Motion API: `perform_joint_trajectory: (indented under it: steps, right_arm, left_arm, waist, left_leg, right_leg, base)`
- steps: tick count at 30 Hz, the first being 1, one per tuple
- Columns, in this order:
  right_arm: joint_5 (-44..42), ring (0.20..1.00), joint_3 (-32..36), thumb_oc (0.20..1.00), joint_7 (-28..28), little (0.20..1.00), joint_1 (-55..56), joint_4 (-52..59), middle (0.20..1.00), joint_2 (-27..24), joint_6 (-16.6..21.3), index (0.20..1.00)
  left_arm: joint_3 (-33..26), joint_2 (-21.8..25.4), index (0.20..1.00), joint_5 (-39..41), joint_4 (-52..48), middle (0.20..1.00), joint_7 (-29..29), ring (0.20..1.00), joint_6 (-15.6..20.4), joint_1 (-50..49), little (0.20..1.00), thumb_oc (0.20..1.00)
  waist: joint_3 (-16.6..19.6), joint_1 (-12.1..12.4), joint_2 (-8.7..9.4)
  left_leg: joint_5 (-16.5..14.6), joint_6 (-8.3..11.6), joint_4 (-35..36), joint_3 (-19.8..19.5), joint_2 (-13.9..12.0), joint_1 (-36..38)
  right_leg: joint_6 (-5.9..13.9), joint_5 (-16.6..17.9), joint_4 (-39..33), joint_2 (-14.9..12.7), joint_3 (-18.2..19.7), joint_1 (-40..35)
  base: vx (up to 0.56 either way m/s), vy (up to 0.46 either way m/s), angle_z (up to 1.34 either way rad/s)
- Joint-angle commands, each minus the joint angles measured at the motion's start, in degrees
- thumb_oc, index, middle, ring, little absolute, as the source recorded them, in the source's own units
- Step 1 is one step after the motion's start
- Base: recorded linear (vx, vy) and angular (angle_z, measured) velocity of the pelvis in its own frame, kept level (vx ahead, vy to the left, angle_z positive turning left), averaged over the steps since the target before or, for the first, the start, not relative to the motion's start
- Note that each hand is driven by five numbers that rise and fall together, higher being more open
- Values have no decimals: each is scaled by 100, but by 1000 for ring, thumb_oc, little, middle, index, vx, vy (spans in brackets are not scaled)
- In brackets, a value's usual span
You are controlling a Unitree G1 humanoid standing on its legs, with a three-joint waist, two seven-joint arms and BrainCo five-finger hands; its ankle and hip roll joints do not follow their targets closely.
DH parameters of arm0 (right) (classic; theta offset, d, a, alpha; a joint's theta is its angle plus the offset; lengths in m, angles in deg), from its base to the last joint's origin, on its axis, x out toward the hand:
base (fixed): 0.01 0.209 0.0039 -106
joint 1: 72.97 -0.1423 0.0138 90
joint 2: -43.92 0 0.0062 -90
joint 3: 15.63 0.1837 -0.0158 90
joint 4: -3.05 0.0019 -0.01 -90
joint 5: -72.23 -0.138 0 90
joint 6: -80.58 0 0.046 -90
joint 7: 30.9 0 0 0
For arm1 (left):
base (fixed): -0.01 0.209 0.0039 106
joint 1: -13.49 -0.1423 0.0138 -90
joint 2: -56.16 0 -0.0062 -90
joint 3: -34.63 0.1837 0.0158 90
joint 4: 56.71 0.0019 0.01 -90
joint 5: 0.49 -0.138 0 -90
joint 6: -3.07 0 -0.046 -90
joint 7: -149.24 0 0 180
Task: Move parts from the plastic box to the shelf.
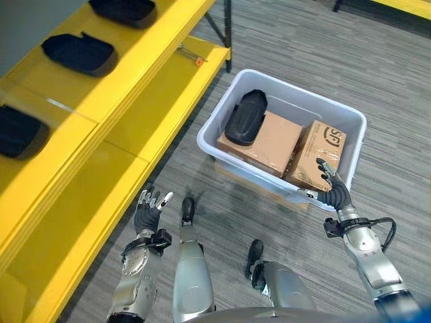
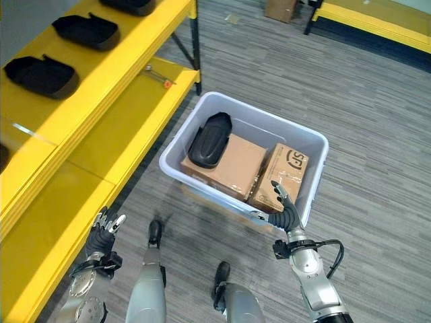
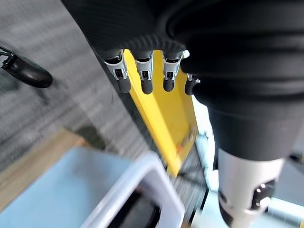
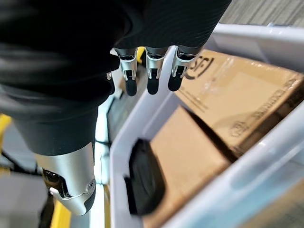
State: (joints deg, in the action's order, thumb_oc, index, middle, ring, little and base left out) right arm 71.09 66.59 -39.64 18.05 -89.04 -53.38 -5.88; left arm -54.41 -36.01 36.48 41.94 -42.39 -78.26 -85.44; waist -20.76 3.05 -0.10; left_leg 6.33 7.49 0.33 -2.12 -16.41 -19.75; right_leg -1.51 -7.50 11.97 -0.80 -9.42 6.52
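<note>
We hold our right hand point(image 1: 335, 193) at the plastic box point(image 1: 350, 121) rim, fingers point(image 4: 153, 78) relaxed, black part point(image 1: 246, 117) beyond them; left hand point(image 1: 147, 214) hovers spread by the shelf point(image 1: 101, 134).

1 part point(image 1: 245, 117) lies on the larger carton in the plastic box point(image 1: 349, 118).

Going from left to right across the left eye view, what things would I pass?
Yellow shelf with black parts on it → robot's left hand → black part in the plastic box → larger cardboard box → smaller cardboard box, with the right hand at the box's near rim.
</note>
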Motion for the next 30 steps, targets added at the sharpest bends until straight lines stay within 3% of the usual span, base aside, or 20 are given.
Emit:
perform_joint_trajectory:
  steps: [1,3,7,12,23,30]
  right_arm:
    - [-133,1000,162,1000,-3,1000,74,439,1000,-62,286,1000]
    - [-203,1000,175,1000,67,1000,178,463,1000,62,255,1000]
    - [-242,1000,118,1000,132,1000,206,425,1000,220,192,1000]
    - [-321,1000,153,1000,231,1000,300,502,1000,278,172,1000]
    - [-447,1000,141,1000,290,1000,271,666,1000,180,284,1000]
    - [-516,1000,-122,1000,236,1000,183,781,1000,71,392,1000]
  left_arm:
    - [-16,212,1000,-14,-648,1000,44,1000,291,-127,1000,1000]
    - [82,319,1000,-59,-668,1000,75,1000,276,-106,1000,1000]
    - [-16,554,1000,-124,-665,1000,0,1000,269,-69,1000,1000]
    - [-265,674,1000,-166,-603,1000,-161,1000,300,-20,1000,1000]
    - [-73,1095,1000,-874,-940,1000,-290,1000,392,818,1000,1000]
    - [714,1193,1000,-911,-903,1000,-568,1000,600,2488,1000,1000]
  waist:
    - [179,15,16]
    - [185,-56,112]
    - [191,-150,257]
    - [91,-250,422]
    - [-6,-529,452]
    - [-148,-905,446]
  left_leg:
    - [686,119,-111,20,-14,477]
    - [203,-55,-534,182,242,466]
    - [-366,-275,-1165,702,472,307]
    - [-652,-390,-1509,940,448,96]
    - [-475,-257,-1216,1121,363,24]
    - [-205,-79,-871,1362,216,-107]
  right_leg:
    - [792,-8,-290,-967,-98,-517]
    - [966,214,-512,-1263,28,-636]
    - [1193,695,-726,-1676,211,-429]
    - [1289,988,-831,-1741,234,-204]
    - [1300,1126,-1011,-1697,297,146]
    - [1358,1338,-1263,-1613,517,618]
  base:
    - [166,330,-127]
    - [153,403,-97]
    - [74,322,-39]
    - [25,120,-45]
    - [-5,7,-7]
    - [-12,-29,-17]
